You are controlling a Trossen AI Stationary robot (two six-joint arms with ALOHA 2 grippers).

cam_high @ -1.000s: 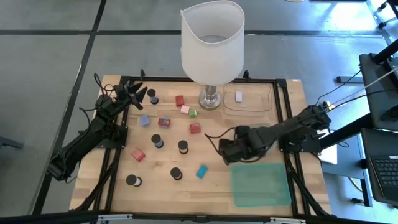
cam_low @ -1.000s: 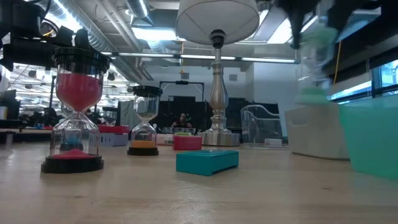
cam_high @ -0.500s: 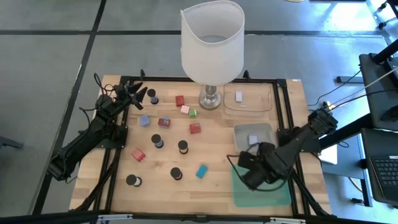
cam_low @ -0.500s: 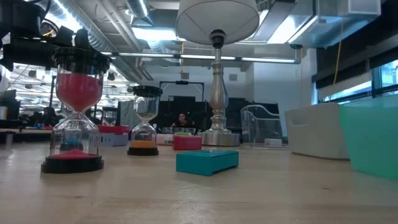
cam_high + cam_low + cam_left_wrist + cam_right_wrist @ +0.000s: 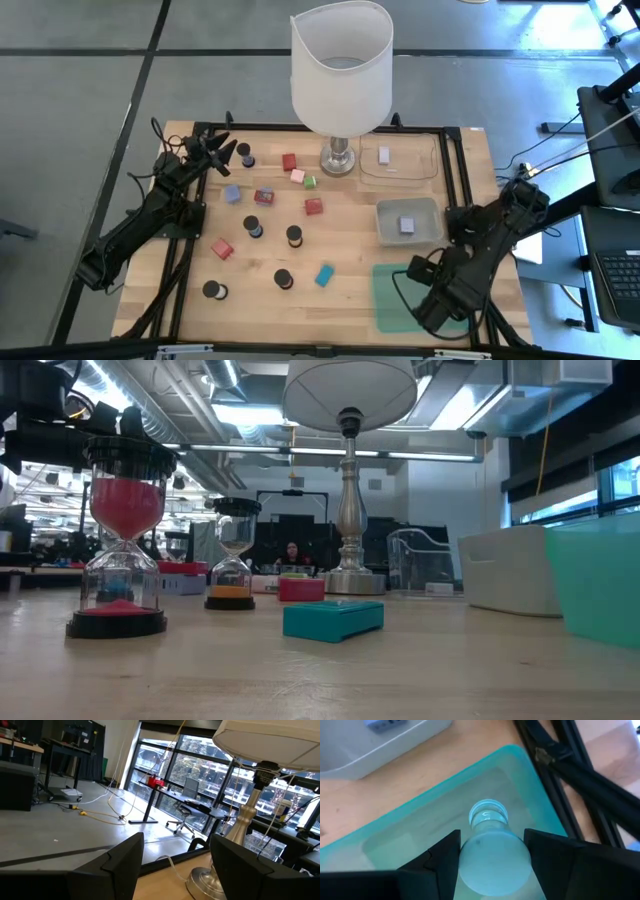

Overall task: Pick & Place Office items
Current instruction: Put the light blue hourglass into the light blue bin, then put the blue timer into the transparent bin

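1. Moved since a second ago: the right hand [image 5: 490,865] has swung from mid-surface, beside the grey tray [image 5: 386,226], to the near right, over the green tray [image 5: 385,305].
2. It grips a mint-green hourglass [image 5: 492,851] between its fingers [image 5: 437,862], held above the green tray's floor.
3. A lilac block [image 5: 407,224] lies in the grey tray; a white block [image 5: 384,155] lies in the clear tray [image 5: 430,170] at the far right.
4. Other items are spread across the surface [image 5: 350,275]: black-capped hourglasses, red blocks, and a teal block [image 5: 324,275] in the near middle.
5. The left hand [image 5: 175,865] waits at the far left, fingers parted, gripping nothing.
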